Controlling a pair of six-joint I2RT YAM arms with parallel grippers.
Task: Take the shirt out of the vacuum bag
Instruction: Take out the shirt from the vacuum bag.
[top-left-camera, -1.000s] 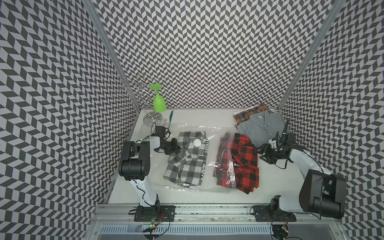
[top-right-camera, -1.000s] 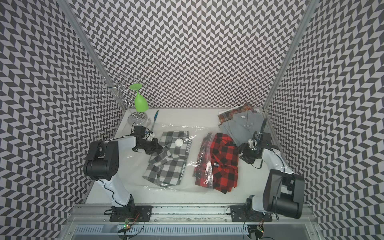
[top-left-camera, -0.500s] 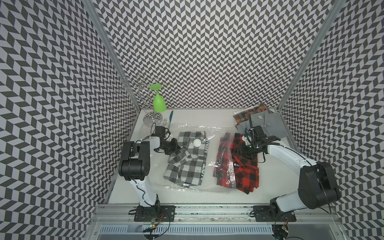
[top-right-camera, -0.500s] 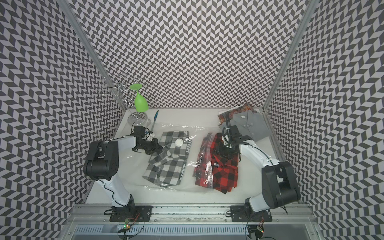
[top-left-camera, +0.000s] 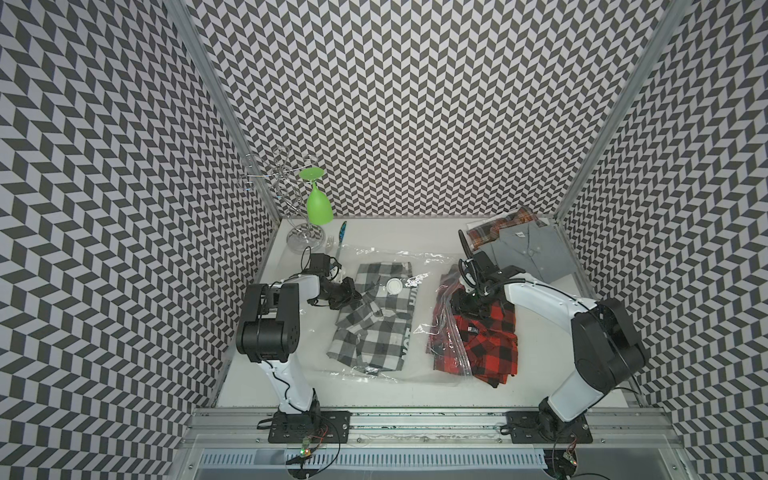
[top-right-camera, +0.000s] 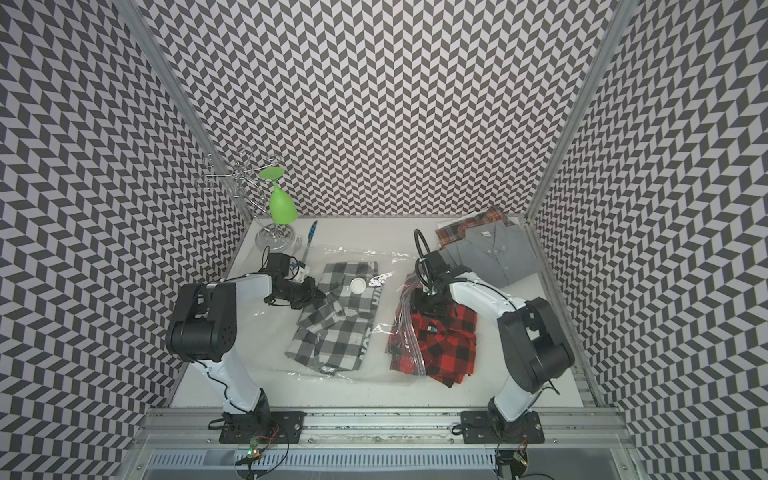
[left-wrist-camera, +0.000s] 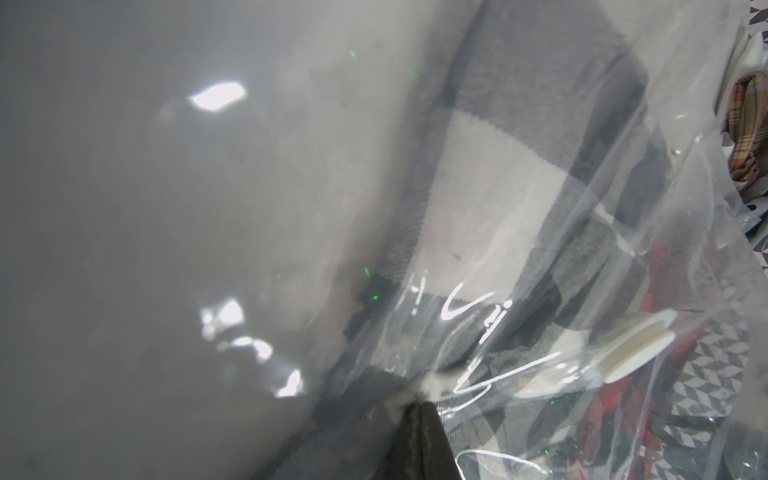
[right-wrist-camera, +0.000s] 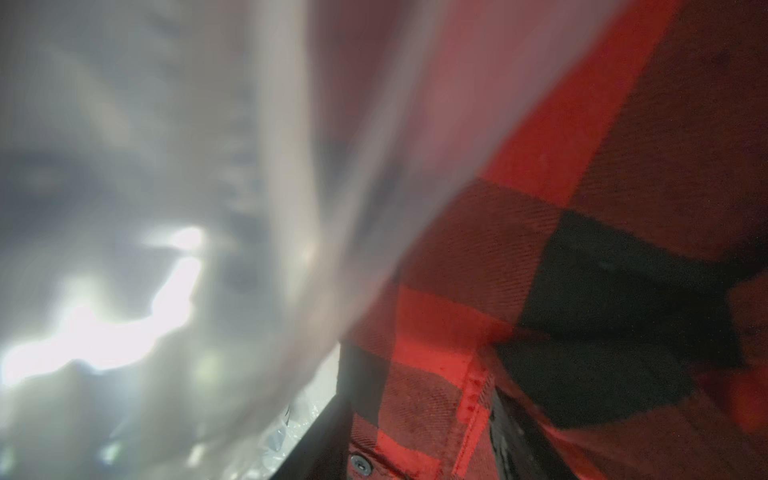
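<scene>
1. Clock readings take the table (top-left-camera: 415, 395) as seen from above, with 12 o'clock at the back wall and 6 o'clock at the rail carrying the 2 arms.
2. The vacuum bag (top-left-camera: 386, 252) lies flat just toward 9 o'clock of the table's middle, clear and creased in both top views. Its white valve cap (top-left-camera: 394, 286) sits on the bag's face toward 12 o'clock.
3. Under the plastic lies the grey-and-white checked shirt (top-left-camera: 374, 332), rumpled. Whether any corner pokes out cannot be told.
4. The left gripper (top-left-camera: 348, 291) is low at the bag's 9 to 10 o'clock edge, jaws fully closed. In the left wrist view, creases in the film run together at its fingertips (left-wrist-camera: 419, 428), so it has a pinch of the bag. Whether cloth is caught too cannot be told.
5. The red-and-black checked shirt (top-left-camera: 486, 345) lies at 3 o'clock of the vacuum bag, partly under that bag's zip end.
6. The right gripper (top-left-camera: 469, 305) is down on that shirt's 12 o'clock end. In the right wrist view its 2 black fingers (right-wrist-camera: 320, 436) stand apart with red cloth between them. Whether they clamp it cannot be told.
7. At the table's 1 o'clock corner a grey shirt (top-left-camera: 528, 249) lies on a brown plaid shirt (top-left-camera: 486, 232).
8. At the 11 o'clock corner a wire rack (top-left-camera: 286, 183) holds a green glass (top-left-camera: 319, 205) upside down, with a blue-handled knife (top-left-camera: 343, 230) near its base.
</scene>
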